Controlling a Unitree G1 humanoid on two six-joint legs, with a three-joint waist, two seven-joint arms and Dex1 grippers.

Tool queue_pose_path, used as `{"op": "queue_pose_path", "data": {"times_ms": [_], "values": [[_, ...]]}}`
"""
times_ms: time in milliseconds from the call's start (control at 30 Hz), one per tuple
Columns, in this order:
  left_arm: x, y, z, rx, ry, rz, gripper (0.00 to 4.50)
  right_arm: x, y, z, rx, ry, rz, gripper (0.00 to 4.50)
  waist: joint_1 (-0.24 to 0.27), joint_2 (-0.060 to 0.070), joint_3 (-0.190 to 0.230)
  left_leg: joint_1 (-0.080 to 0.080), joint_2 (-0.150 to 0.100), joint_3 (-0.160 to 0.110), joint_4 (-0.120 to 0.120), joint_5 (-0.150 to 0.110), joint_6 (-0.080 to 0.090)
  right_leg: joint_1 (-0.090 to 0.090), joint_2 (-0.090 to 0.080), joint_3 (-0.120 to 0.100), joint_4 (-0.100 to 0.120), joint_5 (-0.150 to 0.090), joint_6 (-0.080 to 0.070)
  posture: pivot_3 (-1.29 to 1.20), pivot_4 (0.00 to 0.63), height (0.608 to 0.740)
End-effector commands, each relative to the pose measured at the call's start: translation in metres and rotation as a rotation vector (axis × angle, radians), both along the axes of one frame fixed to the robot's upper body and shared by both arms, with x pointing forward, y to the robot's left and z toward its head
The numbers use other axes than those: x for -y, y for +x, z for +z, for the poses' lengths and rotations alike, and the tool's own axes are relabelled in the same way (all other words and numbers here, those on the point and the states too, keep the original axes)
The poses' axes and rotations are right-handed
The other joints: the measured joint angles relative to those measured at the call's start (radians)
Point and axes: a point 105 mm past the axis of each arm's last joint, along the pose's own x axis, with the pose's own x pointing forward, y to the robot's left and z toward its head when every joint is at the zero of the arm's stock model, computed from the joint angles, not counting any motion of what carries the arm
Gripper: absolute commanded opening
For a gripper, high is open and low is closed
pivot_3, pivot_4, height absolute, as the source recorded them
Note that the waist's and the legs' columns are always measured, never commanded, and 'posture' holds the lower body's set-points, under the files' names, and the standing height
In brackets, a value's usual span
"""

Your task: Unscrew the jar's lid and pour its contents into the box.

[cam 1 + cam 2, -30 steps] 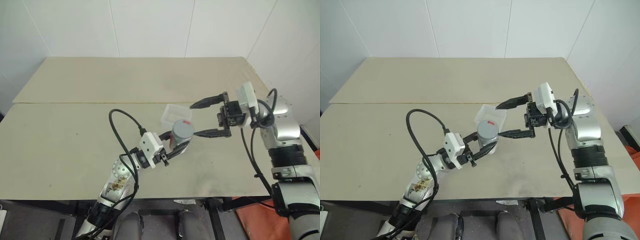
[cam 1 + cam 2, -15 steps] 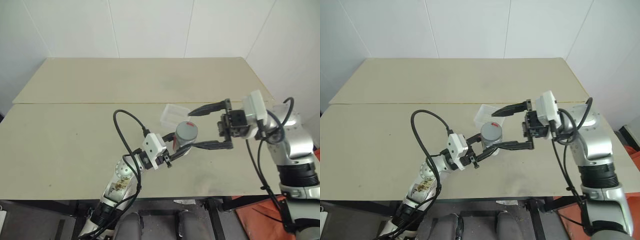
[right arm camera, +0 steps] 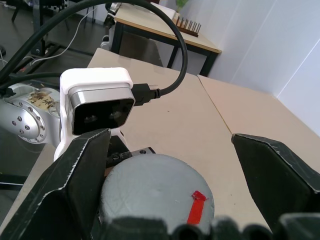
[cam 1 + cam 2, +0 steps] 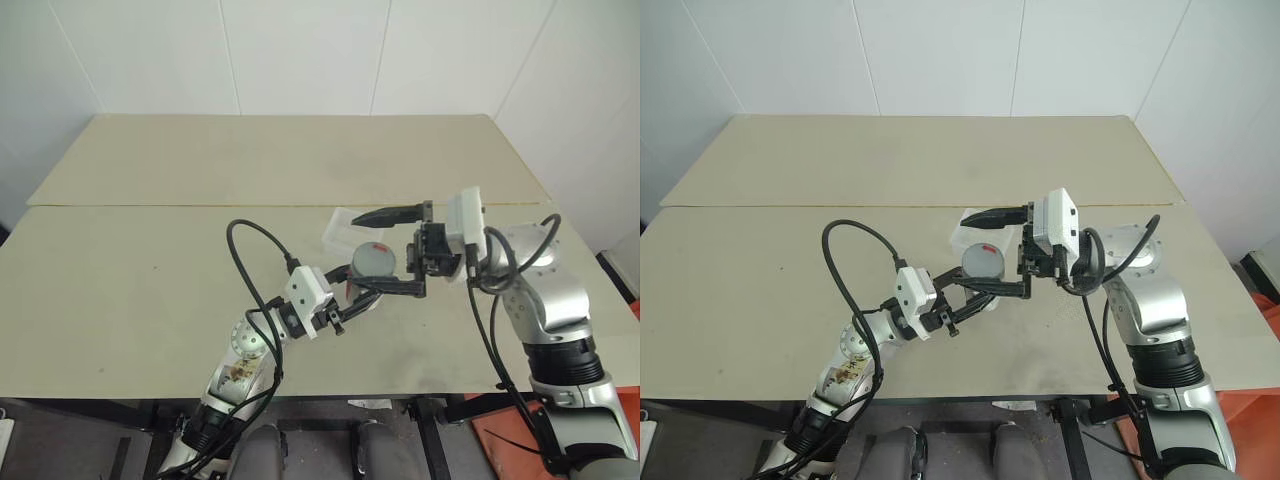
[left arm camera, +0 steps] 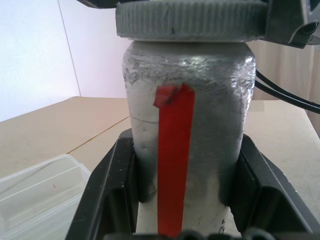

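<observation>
The jar [image 5: 187,125] is grey with a red strip down its side. It stands upright in my left gripper [image 4: 366,287], whose two fingers [image 5: 112,190] are shut on its lower body a little above the table. The grey lid [image 3: 155,195], with a red mark on top, is screwed on. My right gripper [image 4: 362,250] reaches in from the right, open, with one finger [image 3: 75,180] on each side of the lid and a gap to it only on the far side. The clear box [image 4: 340,228] sits on the table just behind the jar. The contents are hidden inside the jar.
The beige table [image 4: 150,280] has a seam running across it, with a second tabletop behind. The table's right edge is near my right arm and its front edge lies below my arms. A black cable [image 4: 255,240] loops over my left forearm.
My right gripper has moved left toward the jar, and its open fingers now flank the lid. My left gripper and the jar have stayed put.
</observation>
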Motion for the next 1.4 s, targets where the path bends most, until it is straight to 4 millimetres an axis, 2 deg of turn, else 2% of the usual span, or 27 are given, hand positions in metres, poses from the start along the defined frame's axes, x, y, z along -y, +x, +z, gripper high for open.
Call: {"op": "queue_pose_path", "data": {"times_ms": [33, 233, 500, 967, 1233, 1333, 1400], "values": [[0.005, -0.003, 0.014, 0.056, -0.032, -0.016, 1.95, 0.003, -0.001, 0.008, 0.052, 0.006, -0.010, 4.45, 0.000, 0.000, 0.000, 0.000, 0.000, 0.000, 0.000, 0.000, 0.000, 0.000, 0.000, 0.000, 0.000, 0.000, 0.000, 0.00, 0.150, 0.740], [0.005, -0.003, 0.012, 0.054, -0.034, -0.016, 1.95, 0.010, 0.006, 0.007, 0.060, -0.005, -0.055, 4.45, 0.000, 0.000, 0.000, 0.000, 0.000, 0.000, 0.000, 0.000, 0.000, 0.000, 0.000, 0.000, 0.000, 0.000, 0.000, 0.00, 0.150, 0.740], [0.004, -0.002, 0.012, 0.056, -0.032, -0.009, 1.95, 0.030, 0.013, 0.007, 0.069, -0.026, -0.119, 4.45, 0.000, 0.000, 0.000, 0.000, 0.000, 0.000, 0.000, 0.000, 0.000, 0.000, 0.000, 0.000, 0.000, 0.000, 0.000, 0.00, 0.150, 0.740], [0.004, -0.002, 0.011, 0.051, -0.034, -0.014, 1.95, 0.061, 0.016, 0.009, 0.080, -0.061, -0.201, 4.45, 0.001, 0.000, 0.000, 0.000, 0.000, 0.000, 0.000, 0.000, 0.000, 0.000, 0.000, 0.000, 0.000, 0.000, 0.000, 0.00, 0.150, 0.740], [0.004, -0.002, 0.009, 0.052, -0.031, -0.016, 1.95, 0.069, -0.002, 0.009, 0.032, -0.086, -0.132, 4.45, 0.000, 0.000, 0.000, 0.000, 0.000, 0.000, 0.000, 0.000, 0.000, 0.000, 0.000, 0.001, -0.001, 0.000, 0.000, 0.00, 0.150, 0.740], [0.004, -0.002, 0.009, 0.053, -0.032, -0.014, 1.95, 0.062, -0.018, 0.012, -0.008, -0.090, -0.032, 4.45, 0.000, 0.000, 0.000, 0.000, 0.000, 0.000, 0.000, 0.000, 0.000, 0.000, 0.000, 0.001, -0.001, 0.000, 0.000, 0.00, 0.150, 0.740], [0.005, -0.001, 0.010, 0.053, -0.033, -0.013, 1.95, 0.053, -0.021, 0.014, -0.005, -0.066, -0.011, 4.45, -0.001, 0.000, 0.000, 0.000, 0.000, 0.000, 0.000, 0.000, 0.000, 0.000, 0.000, 0.001, -0.001, 0.000, 0.000, 0.00, 0.150, 0.740]]}}
